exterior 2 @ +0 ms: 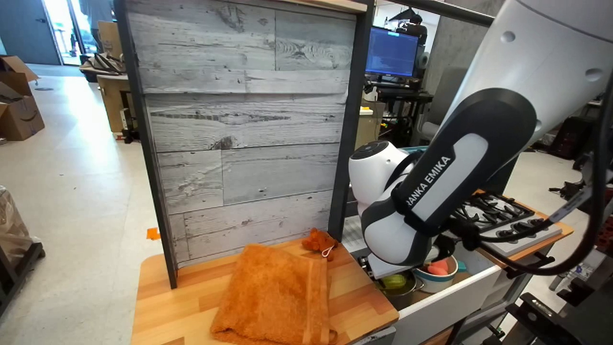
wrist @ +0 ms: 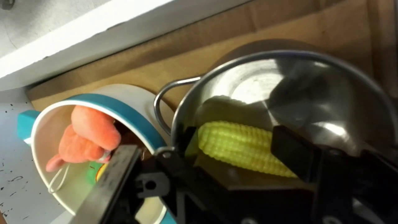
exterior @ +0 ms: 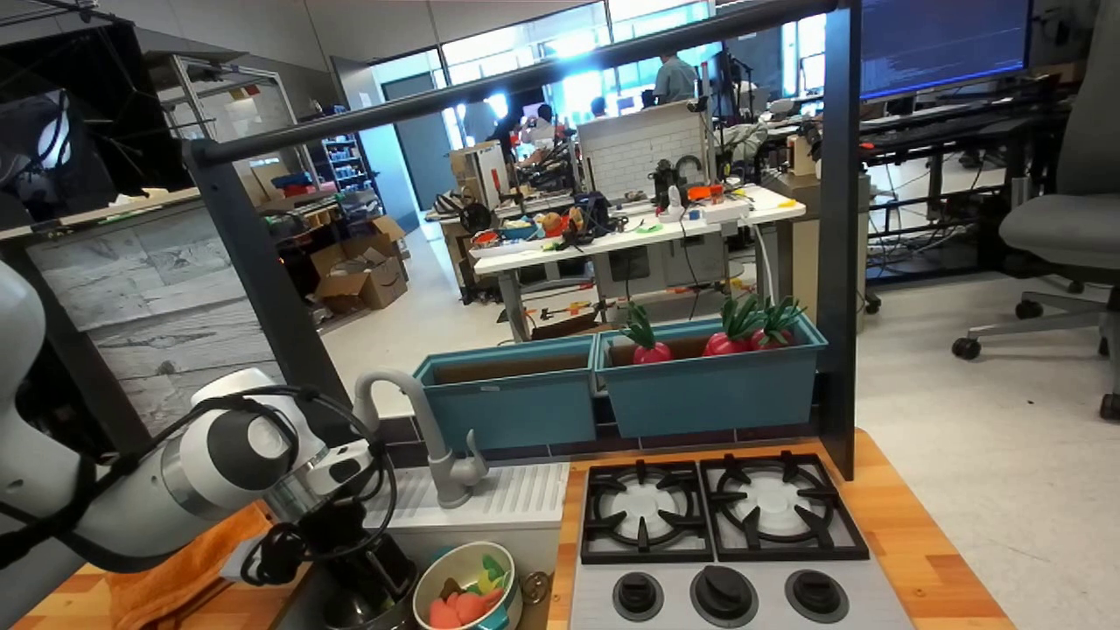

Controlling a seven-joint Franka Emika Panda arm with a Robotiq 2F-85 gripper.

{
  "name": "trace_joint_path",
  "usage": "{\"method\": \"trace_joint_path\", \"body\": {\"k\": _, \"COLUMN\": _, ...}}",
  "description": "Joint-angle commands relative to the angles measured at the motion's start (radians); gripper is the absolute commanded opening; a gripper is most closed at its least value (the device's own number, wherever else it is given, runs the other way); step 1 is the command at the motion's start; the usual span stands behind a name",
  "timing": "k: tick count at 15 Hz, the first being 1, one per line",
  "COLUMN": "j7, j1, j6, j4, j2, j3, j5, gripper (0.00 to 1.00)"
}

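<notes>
The end effector (wrist: 234, 136) is spread wide at the corn (wrist: 244, 148), which lies in the pot (wrist: 256, 88); whether they touch is hard to tell. Slow, straight moves should save the corn and pot from bumps.

Folded orange towel (exterior 2: 275, 297), grey faucet (exterior: 430, 429), stove (exterior: 710, 516), teal planters (exterior: 512, 407)

Wrist view close above corn cob (wrist: 238, 146), facing down; both exterior views farther off, tilted down, sharing stove (exterior: 713, 542).
</notes>
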Motion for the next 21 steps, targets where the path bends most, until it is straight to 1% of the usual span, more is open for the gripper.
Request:
{"method": "trace_joint_path", "body": {"k": 1, "j7": 0.040, "j1": 0.011, "j6": 0.117, "j4": 0.006, "j2": 0.040, "j3": 0.005, "j5": -0.036, "gripper": 0.37}}
{"method": "trace_joint_path", "body": {"k": 6, "j7": 0.034, "j1": 0.016, "j6": 0.219, "j4": -0.049, "j2": 0.024, "j3": 0.004, "j5": -0.022, "gripper": 0.01}}
{"method": "trace_joint_path", "body": {"k": 9, "j7": 0.035, "j1": 0.022, "j6": 0.264, "j4": -0.081, "j2": 0.006, "j3": -0.002, "j5": -0.014, "gripper": 0.00}}
{"method": "trace_joint_path", "body": {"k": 12, "j7": 0.000, "j1": 0.017, "j6": 0.309, "j4": -0.161, "j2": -0.069, "j3": 0.025, "j5": -0.003, "gripper": 0.01}}
{"method": "trace_joint_path", "body": {"k": 14, "j7": -0.020, "j1": 0.016, "j6": 0.378, "j4": -0.226, "j2": -0.118, "j3": 0.039, "j5": 0.004, "gripper": 0.01}}
{"method": "trace_joint_path", "body": {"k": 17, "j7": -0.061, "j1": 0.006, "j6": 0.509, "j4": -0.307, "j2": -0.159, "j3": 0.063, "j5": 0.025, "gripper": 0.01}}
{"method": "trace_joint_path", "body": {"k": 18, "j7": -0.082, "j1": 0.001, "j6": 0.538, "j4": -0.327, "j2": -0.168, "j3": 0.073, "j5": 0.034, "gripper": 0.31}}
{"method": "trace_joint_path", "body": {"k": 19, "j7": -0.111, "j1": -0.013, "j6": 0.551, "j4": -0.346, "j2": -0.178, "j3": 0.092, "j5": 0.042, "gripper": 0.32}}
{"method": "trace_joint_path", "body": {"k": 21, "j7": -0.157, "j1": -0.029, "j6": 0.558, "j4": -0.368, "j2": -0.184, "j3": 0.119, "j5": 0.063, "gripper": 0.44}}
